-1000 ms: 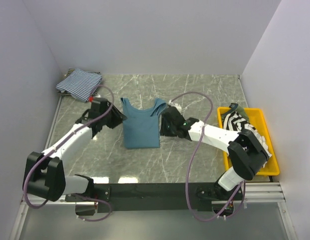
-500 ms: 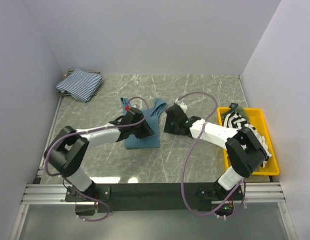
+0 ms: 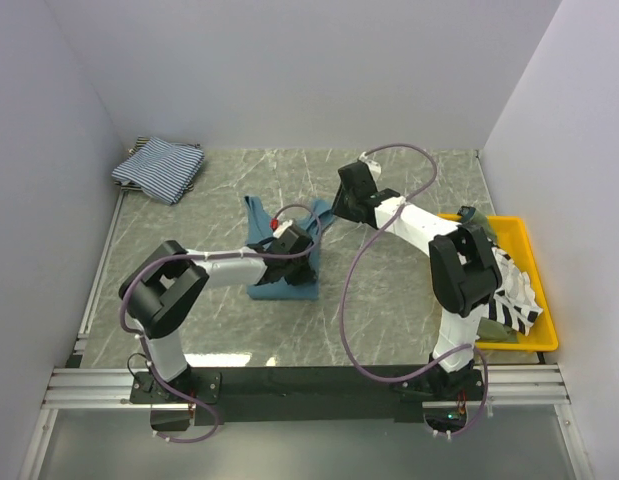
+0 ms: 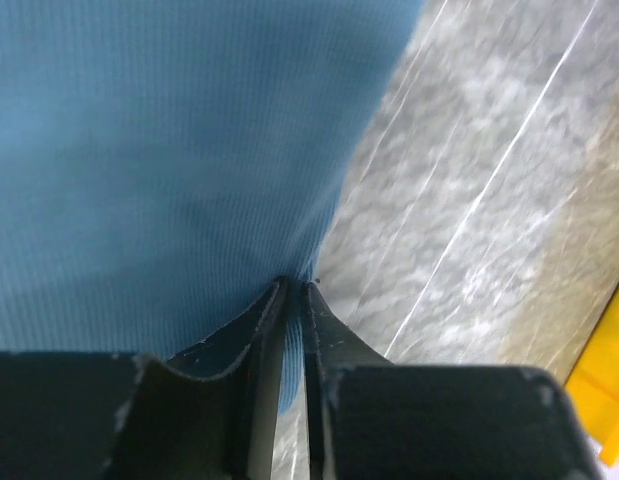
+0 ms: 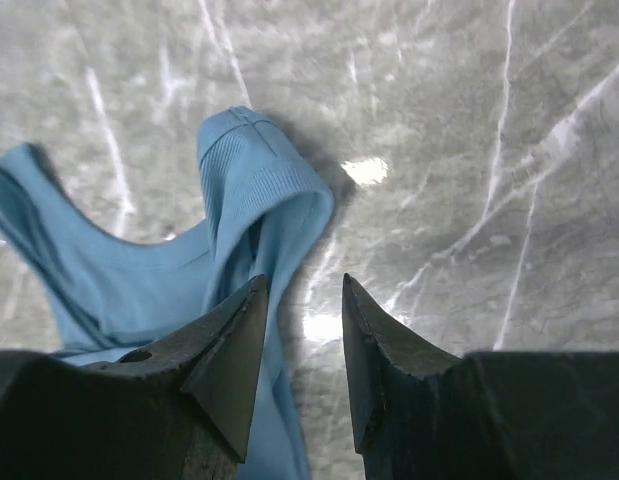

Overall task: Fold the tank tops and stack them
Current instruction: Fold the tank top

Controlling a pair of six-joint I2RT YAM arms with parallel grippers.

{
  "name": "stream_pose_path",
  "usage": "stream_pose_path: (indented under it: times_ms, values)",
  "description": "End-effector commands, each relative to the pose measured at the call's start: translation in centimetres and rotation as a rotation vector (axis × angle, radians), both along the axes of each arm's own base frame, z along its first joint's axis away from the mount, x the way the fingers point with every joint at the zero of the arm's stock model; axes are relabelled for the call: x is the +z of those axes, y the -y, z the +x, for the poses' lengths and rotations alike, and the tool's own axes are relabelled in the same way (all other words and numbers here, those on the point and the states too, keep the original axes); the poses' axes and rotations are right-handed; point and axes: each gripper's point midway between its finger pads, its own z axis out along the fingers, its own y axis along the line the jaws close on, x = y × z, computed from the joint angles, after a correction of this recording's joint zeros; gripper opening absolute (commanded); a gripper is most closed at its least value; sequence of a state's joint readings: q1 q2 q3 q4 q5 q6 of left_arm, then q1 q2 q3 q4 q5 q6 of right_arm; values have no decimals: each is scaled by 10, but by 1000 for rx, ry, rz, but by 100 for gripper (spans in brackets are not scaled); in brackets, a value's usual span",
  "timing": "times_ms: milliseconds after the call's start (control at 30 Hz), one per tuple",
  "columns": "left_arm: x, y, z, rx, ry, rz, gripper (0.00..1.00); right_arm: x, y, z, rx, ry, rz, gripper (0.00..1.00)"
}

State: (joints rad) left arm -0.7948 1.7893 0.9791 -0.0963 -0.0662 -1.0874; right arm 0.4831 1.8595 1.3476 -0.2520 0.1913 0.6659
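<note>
The teal-blue tank top (image 3: 279,283) lies flat in the middle of the table, straps toward the back wall. My left gripper (image 3: 309,262) sits at its right side edge, and in the left wrist view the gripper (image 4: 294,288) is shut on a pinch of the teal cloth (image 4: 169,160). My right gripper (image 3: 338,212) hovers open at the top's right strap (image 5: 257,185); in its wrist view the gripper (image 5: 304,290) has nothing between the fingers. The fine blue-and-white striped top (image 3: 159,167) lies folded at the back left. The black-and-white striped top (image 3: 514,295) and an olive-green one (image 3: 467,214) are in the tray.
A yellow plastic tray (image 3: 517,226) stands along the right side, partly behind the right arm. White walls close off the back, left and right. Both arms reach over the marble table (image 3: 409,300), their cables looping above it.
The left arm swept right across the teal top to its right edge and closed on the cloth. The right gripper moved back and up to the right strap, still open.
</note>
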Motion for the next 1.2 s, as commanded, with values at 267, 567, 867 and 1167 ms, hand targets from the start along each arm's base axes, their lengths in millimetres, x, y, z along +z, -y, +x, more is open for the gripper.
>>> stream_pose_path:
  times_ms: [267, 567, 867, 1167]
  values:
    - [-30, -72, -129, -91, -264, 117, 16, 7, 19, -18, 9, 14, -35, 43]
    - [-2, -125, -144, -1, -272, 159, 24, -1, 43, -113, 11, 25, -24, 44]
    - [-11, -150, -123, 75, -281, 125, 23, -15, 32, -191, 114, 38, -23, 46]
    - [-17, -145, -129, 63, -302, 83, 20, -33, 25, -193, 152, 30, -42, 47]
